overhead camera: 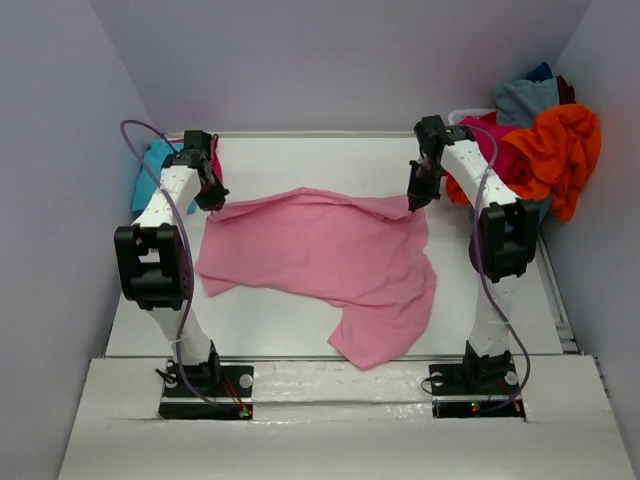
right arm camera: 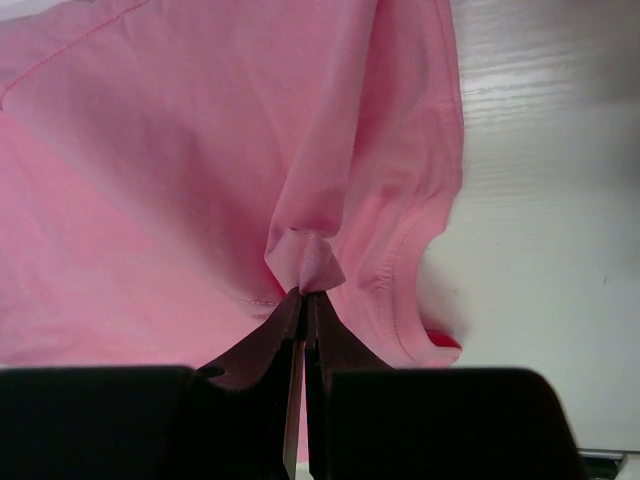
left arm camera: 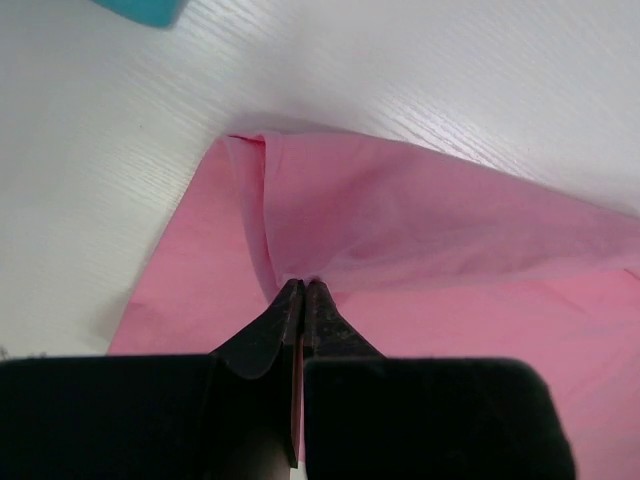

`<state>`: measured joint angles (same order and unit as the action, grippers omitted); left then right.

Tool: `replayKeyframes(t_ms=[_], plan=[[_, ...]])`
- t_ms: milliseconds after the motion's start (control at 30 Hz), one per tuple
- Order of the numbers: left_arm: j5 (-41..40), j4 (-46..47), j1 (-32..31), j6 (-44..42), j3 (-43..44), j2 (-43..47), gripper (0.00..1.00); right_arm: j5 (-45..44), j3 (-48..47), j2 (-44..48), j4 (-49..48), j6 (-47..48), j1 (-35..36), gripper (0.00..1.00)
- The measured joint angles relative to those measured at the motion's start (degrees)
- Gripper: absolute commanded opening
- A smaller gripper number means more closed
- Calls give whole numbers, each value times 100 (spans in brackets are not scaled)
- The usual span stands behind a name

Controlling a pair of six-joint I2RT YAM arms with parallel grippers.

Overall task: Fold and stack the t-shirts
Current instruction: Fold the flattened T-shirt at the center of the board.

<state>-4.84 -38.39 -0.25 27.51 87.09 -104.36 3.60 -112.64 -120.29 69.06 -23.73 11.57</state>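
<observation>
A light pink t-shirt lies spread across the middle of the white table. My left gripper is shut on its far left corner, the cloth pinched at the fingertips. My right gripper is shut on its far right edge, where a fold of pink cloth bunches at the fingertips. The shirt's far edge is lifted and stretched between the two grippers. Its neckline curves beside the right gripper. A turquoise shirt with a magenta one sits at the far left behind the left arm.
A heap of shirts, orange, magenta and grey-blue, is piled at the far right corner. Purple-grey walls close in the left, back and right. The table's front edge runs just beyond the arm bases.
</observation>
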Motion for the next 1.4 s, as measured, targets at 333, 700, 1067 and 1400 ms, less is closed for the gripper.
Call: replayKeyframes(t_ms=[333,700,1067,1400], plan=[[72,83,186,7,-549,415,6,-190,446,483,-7,0,0,9],[612,267,778,31,-984,463,6,-236,1034,529,-42,-2,-9,10],[824,350,953,61,-984,468,6,-391,940,531,-35,2,-267,11],[802,356,975,70,-999,470,5,-404,918,533,-28,2,-442,12]])
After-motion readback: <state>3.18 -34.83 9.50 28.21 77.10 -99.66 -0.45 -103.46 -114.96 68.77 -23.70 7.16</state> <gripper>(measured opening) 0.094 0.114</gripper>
